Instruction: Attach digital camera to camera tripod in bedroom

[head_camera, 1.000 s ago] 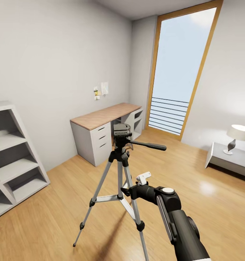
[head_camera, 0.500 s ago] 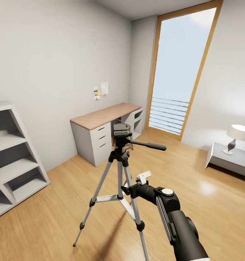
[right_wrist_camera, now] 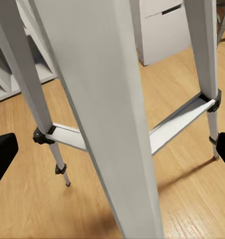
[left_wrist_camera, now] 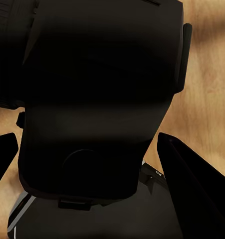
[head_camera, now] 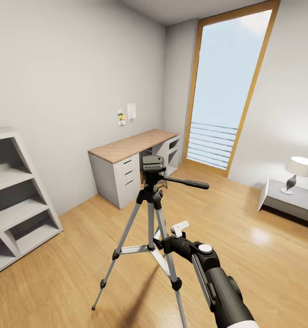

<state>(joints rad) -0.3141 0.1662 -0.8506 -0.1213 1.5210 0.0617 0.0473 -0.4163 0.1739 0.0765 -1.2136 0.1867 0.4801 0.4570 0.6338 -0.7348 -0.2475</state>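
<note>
Camera tripod (head_camera: pixel 150 214) stands upright on the wood floor (head_camera: pixel 72 278) mid-room, 3 silver legs spread, black head on top with the pan handle (head_camera: pixel 186 183) sticking out toward the window side. Nothing mounted on the head.

Right arm reaches in from the lower right of the head view; right tool (head_camera: pixel 165 240) sits at the near tripod leg, about level with the leg braces. From the right wrist view the near leg (right_wrist_camera: pixel 110 109) is close in front, between the 2 dark fingertips (right_wrist_camera: pixel 2 152) at the frame edges. Fingers are spread wide, gripping nothing; can't tell if they touch the leg.

Left wrist view: digital camera (left_wrist_camera: pixel 100 89) is a big black body between the left tool's (left_wrist_camera: pixel 87 149) dark fingers (left_wrist_camera: pixel 189 179), which flank it on both sides. Looks held, but contact is too dark to confirm, so grip state: can't tell. Wood floor visible behind it.

Room: bench (head_camera: pixel 131 159) with drawers against the wall behind the tripod, grey shelves (head_camera: pixel 15 196) left, tall window (head_camera: pixel 226 86) with railing, lamp (head_camera: pixel 298 172) on a low grey unit at right.
</note>
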